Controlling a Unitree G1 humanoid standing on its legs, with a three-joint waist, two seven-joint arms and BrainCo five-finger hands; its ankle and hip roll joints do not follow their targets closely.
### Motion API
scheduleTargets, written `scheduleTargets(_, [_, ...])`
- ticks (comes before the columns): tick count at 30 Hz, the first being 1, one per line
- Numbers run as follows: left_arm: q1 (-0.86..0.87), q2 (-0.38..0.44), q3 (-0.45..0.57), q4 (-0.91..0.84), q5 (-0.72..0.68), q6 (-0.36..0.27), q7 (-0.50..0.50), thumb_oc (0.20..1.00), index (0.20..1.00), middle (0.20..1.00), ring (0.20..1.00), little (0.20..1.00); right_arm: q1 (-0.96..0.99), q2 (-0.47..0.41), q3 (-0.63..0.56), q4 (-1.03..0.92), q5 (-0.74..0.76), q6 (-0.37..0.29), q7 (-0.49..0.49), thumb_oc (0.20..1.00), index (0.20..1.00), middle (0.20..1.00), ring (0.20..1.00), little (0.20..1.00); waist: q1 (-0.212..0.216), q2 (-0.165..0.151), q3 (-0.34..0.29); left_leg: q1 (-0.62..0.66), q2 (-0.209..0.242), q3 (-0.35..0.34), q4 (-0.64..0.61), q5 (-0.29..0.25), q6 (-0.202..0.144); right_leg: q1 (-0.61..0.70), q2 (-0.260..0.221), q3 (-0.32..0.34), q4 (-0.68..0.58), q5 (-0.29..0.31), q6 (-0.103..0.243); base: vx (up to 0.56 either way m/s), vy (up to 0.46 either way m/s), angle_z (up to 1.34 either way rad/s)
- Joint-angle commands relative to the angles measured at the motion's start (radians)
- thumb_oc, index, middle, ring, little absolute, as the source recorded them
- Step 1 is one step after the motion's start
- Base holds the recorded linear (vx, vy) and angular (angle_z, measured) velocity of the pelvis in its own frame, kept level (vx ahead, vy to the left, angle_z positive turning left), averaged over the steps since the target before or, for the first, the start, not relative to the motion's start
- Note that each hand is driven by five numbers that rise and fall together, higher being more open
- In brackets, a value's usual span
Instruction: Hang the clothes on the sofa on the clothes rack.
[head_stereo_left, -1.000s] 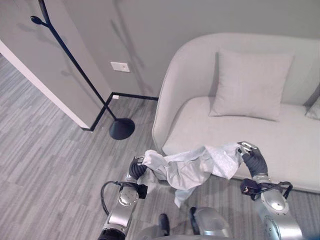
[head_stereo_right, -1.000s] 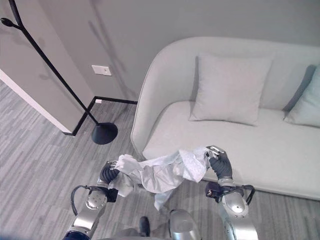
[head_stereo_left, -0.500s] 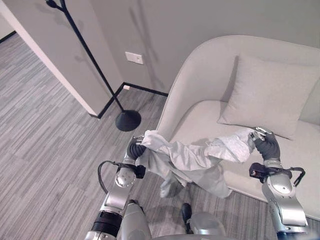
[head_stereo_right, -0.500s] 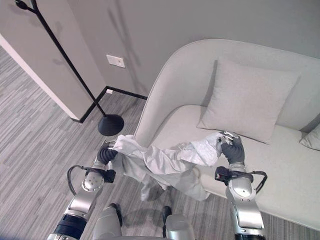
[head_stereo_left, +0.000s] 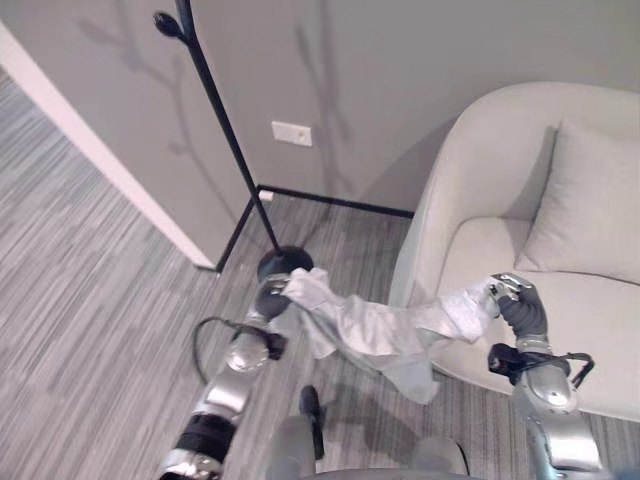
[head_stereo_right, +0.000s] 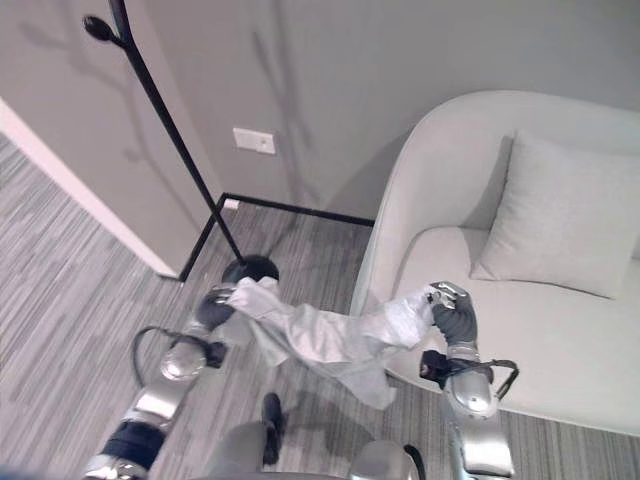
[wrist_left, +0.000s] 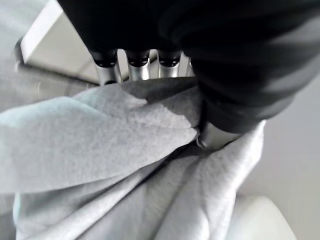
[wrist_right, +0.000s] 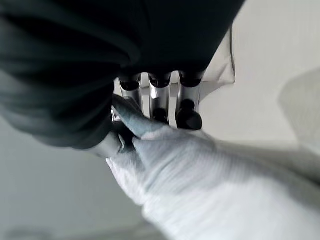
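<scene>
Fingers (wrist_left: 107, 70) of our left hand (head_stereo_left: 271, 297) curl over one bunched end of the garment (head_stereo_left: 375, 330), thumb pressing from the other side; the wrist view confirms cloth clamped between them. Fingers (wrist_right: 189, 112) of our right hand (head_stereo_left: 517, 308) curl around the opposite end, clamped on it likewise.

Scene, largest first:
- We note the grey striped floor (head_stereo_left: 90, 300) and the grey wall (head_stereo_left: 400, 80) meeting at a dark baseboard.
- We see the pale sofa (head_stereo_left: 470, 180) at right, with one cushion (head_stereo_left: 590, 200) propped against its back.
- We see the clothes rack (head_stereo_left: 215, 120), a slim black pole with a knobbed branch near the top, standing on a round black base (head_stereo_left: 285, 262) near the wall corner, well left of the sofa.
- The light grey garment hangs stretched between our two hands, off the sofa, sagging in the middle above the floor in front of the sofa arm. Its left end sits just in front of the rack's base; whether it touches we cannot tell.
- A white wall socket (head_stereo_left: 291, 133) sits beside the pole.
</scene>
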Motion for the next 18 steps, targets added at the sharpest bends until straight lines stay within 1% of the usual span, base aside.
scheduleTargets(1, [0.007, 0.009, 0.062, -0.118, 0.023, -0.080, 0.059, 0.200, 0.200, 0.200, 0.200, 0.200, -0.048, -0.083, -0.080, -0.008, -0.031, -0.082, -0.016, 0.200, 0.200, 0.200, 0.200, 0.200, -0.035, 0.021, -0.016, 0.147, 0.059, -0.047, -0.209, 0.015, -0.173, 0.092, 0.115, 0.002, 0.040, -0.085, 0.035, 0.10, 0.319, -0.24])
scheduleTargets(2, [0.018, 0.013, 0.075, -0.116, 0.034, -0.080, 0.066, 0.200, 0.200, 0.200, 0.200, 0.200, -0.043, -0.092, -0.086, -0.010, -0.038, -0.088, -0.022, 0.200, 0.200, 0.200, 0.200, 0.200, -0.046, 0.022, -0.021, 0.155, 0.036, -0.055, -0.209, -0.001, -0.166, 0.069, 0.172, 0.006, 0.058, -0.086, 0.040, 0.17, 0.475, -0.17])
scheduleTargets(3, [0.028, 0.015, 0.093, -0.117, 0.048, -0.082, 0.078, 0.200, 0.200, 0.200, 0.200, 0.200, -0.035, -0.100, -0.094, -0.012, -0.048, -0.096, -0.029, 0.200, 0.200, 0.200, 0.200, 0.200, -0.067, 0.018, -0.017, 0.177, 0.009, -0.062, -0.209, -0.023, -0.157, 0.023, 0.236, 0.013, 0.075, -0.092, 0.048, 0.17, 0.397, -0.06])
scheduleTargets(4, [0.038, 0.009, 0.108, -0.121, 0.051, -0.082, 0.089, 0.200, 0.200, 0.200, 0.200, 0.200, -0.028, -0.107, -0.097, -0.013, -0.052, -0.098, -0.035, 0.200, 0.200, 0.200, 0.200, 0.200, -0.088, 0.020, -0.010, 0.194, -0.010, -0.072, -0.209, -0.032, -0.151, -0.033, 0.291, 0.021, 0.085, -0.098, 0.054, 0.18, 0.346, 0.13])
scheduleTargets(5, [0.047, -0.004, 0.121, -0.121, 0.046, -0.082, 0.098, 0.200, 0.200, 0.200, 0.200, 0.200, -0.023, -0.108, -0.100, -0.014, -0.049, -0.101, -0.038, 0.200, 0.200, 0.200, 0.200, 0.200, -0.108, 0.021, -0.003, 0.211, -0.022, -0.077, -0.209, -0.035, -0.147, -0.075, 0.328, 0.022, 0.074, -0.102, 0.056, 0.18, 0.255, 0.37])
scheduleTargets(7, [0.065, -0.022, 0.146, -0.121, 0.039, -0.079, 0.122, 0.200, 0.200, 0.200, 0.200, 0.200, -0.013, -0.106, -0.098, -0.020, -0.045, -0.102, -0.043, 0.200, 0.200, 0.200, 0.200, 0.200, -0.140, 0.004, -0.005, 0.257, -0.063, -0.092, -0.209, -0.038, -0.132, -0.128, 0.388, 0.028, -0.031, -0.096, 0.046, 0.19, 0.149, 0.45])
scheduleTargets(8, [0.067, -0.022, 0.147, -0.122, 0.040, -0.078, 0.122, 0.200, 0.200, 0.200, 0.200, 0.200, -0.012, -0.105, -0.097, -0.021, -0.045, -0.102, -0.043, 0.200, 0.200, 0.200, 0.200, 0.200, -0.144, 0.004, 0.001, 0.260, -0.061, -0.095, -0.209, -0.032, -0.132, -0.117, 0.390, 0.025, -0.047, -0.083, 0.045, 0.16, 0.071, 0.09])
scheduleTargets(9, [0.076, -0.004, 0.157, -0.114, 0.056, -0.068, 0.147, 0.200, 0.200, 0.200, 0.200, 0.200, -0.003, -0.113, -0.105, -0.034, -0.070, -0.101, -0.057, 0.200, 0.200, 0.200, 0.200, 0.200, -0.146, -0.027, -0.001, 0.278, -0.079, -0.088, -0.209, -0.002, -0.129, -0.079, 0.388, 0.002, -0.172, -0.085, 0.032, 0.13, 0.031, 0.00])
scheduleTargets(10, [0.078, 0.000, 0.163, -0.109, 0.079, -0.073, 0.151, 0.200, 0.200, 0.200, 0.200, 0.200, 0.019, -0.125, -0.103, -0.014, -0.086, -0.109, -0.062, 0.200, 0.200, 0.200, 0.200, 0.200, -0.143, -0.037, -0.013, 0.304, -0.080, -0.083, -0.209, 0.000, -0.124, -0.052, 0.383, 0.015, -0.197, -0.076, 0.023, 0.14, 0.035, -0.07])
scheduleTargets(11, [0.053, -0.018, 0.163, -0.095, 0.076, -0.080, 0.159, 0.200, 0.200, 0.200, 0.200, 0.200, 0.015, -0.124, -0.103, -0.009, -0.079, -0.114, -0.065, 0.200, 0.200, 0.200, 0.200, 0.200, -0.144, -0.040, -0.016, 0.306, -0.074, -0.081, -0.142, 0.032, -0.126, -0.051, 0.374, 0.013, -0.200, -0.067, 0.020, 0.05, 0.003, 0.25])
scheduleTargets(13, [0.044, -0.029, 0.171, -0.133, 0.072, -0.086, 0.155, 0.200, 0.200, 0.200, 0.200, 0.200, 0.021, -0.137, -0.125, 0.001, -0.070, -0.111, -0.064, 0.200, 0.200, 0.200, 0.200, 0.200, -0.138, -0.057, -0.015, 0.262, -0.057, -0.083, 0.011, 0.024, -0.135, -0.033, 0.329, -0.015, -0.219, -0.054, 0.026, 0.02, 0.018, 0.49])
scheduleTargets(14, [0.042, -0.032, 0.187, -0.149, 0.076, -0.079, 0.162, 0.200, 0.200, 0.200, 0.200, 0.200, 0.005, -0.157, -0.119, 0.017, -0.088, -0.106, -0.070, 0.200, 0.200, 0.200, 0.200, 0.200, -0.126, -0.069, -0.003, 0.215, -0.056, -0.104, 0.102, 0.018, -0.140, -0.013, 0.303, -0.007, -0.234, -0.054, 0.020, 0.02, 0.030, 0.79])
scheduleTargets(15, [0.042, -0.032, 0.188, -0.151, 0.077, -0.078, 0.161, 0.200, 0.200, 0.200, 0.200, 0.200, 0.002, -0.157, -0.119, 0.019, -0.089, -0.106, -0.071, 0.200, 0.200, 0.200, 0.200, 0.200, -0.128, -0.068, -0.001, 0.207, -0.054, -0.105, 0.118, 0.011, -0.139, -0.012, 0.304, -0.008, -0.235, -0.052, 0.020, 0.05, 0.026, 0.50])
scheduleTargets(16, [0.032, -0.019, 0.214, -0.158, 0.089, -0.085, 0.178, 0.200, 0.200, 0.200, 0.200, 0.200, -0.006, -0.176, -0.131, 0.034, -0.132, -0.106, -0.085, 0.200, 0.200, 0.200, 0.200, 0.200, -0.107, -0.085, 0.003, 0.132, 0.017, -0.096, 0.123, -0.022, -0.127, 0.031, 0.266, 0.001, -0.275, -0.075, 0.028, 0.09, 0.049, 0.48])
scheduleTargets(17, [0.037, -0.006, 0.226, -0.158, 0.101, -0.087, 0.188, 0.200, 0.200, 0.200, 0.200, 0.200, 0.004, -0.183, -0.150, 0.032, -0.156, -0.112, -0.093, 0.200, 0.200, 0.200, 0.200, 0.200, -0.096, -0.081, -0.008, 0.125, 0.043, -0.081, 0.049, -0.032, -0.111, 0.043, 0.256, 0.004, -0.297, -0.074, 0.030, 0.19, 0.097, 0.10])
scheduleTargets(18, [0.034, 0.008, 0.240, -0.152, 0.114, -0.083, 0.208, 0.200, 0.200, 0.200, 0.200, 0.200, 0.013, -0.190, -0.169, 0.024, -0.178, -0.118, -0.098, 0.200, 0.200, 0.200, 0.200, 0.200, -0.089, -0.075, -0.024, 0.117, 0.059, -0.093, -0.012, -0.029, -0.106, 0.051, 0.251, 0.015, -0.304, -0.078, 0.030, 0.22, 0.119, 0.09])
